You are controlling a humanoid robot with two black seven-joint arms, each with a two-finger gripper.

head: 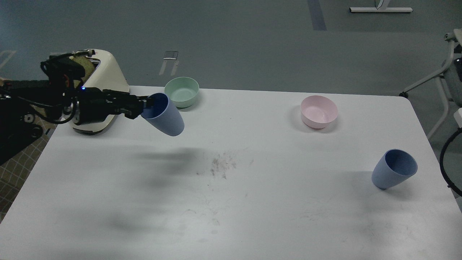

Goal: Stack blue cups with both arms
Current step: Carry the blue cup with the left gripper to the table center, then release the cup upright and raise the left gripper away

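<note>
My left gripper (146, 104) is shut on the rim of one blue cup (165, 115). It holds the cup in the air, tilted, above the left part of the white table (252, 202), with its shadow below. The second blue cup (394, 169) stands on the table near the right edge. Of my right arm only a cable (447, 159) and white parts show at the right edge; its gripper is out of view.
A cream toaster (106, 77) stands at the table's back left corner, partly behind my left arm. A pale green bowl (181, 91) sits at the back, close to the held cup. A pale pink bowl (319, 111) sits at the back right. A dirt smudge (220, 164) marks the table's middle.
</note>
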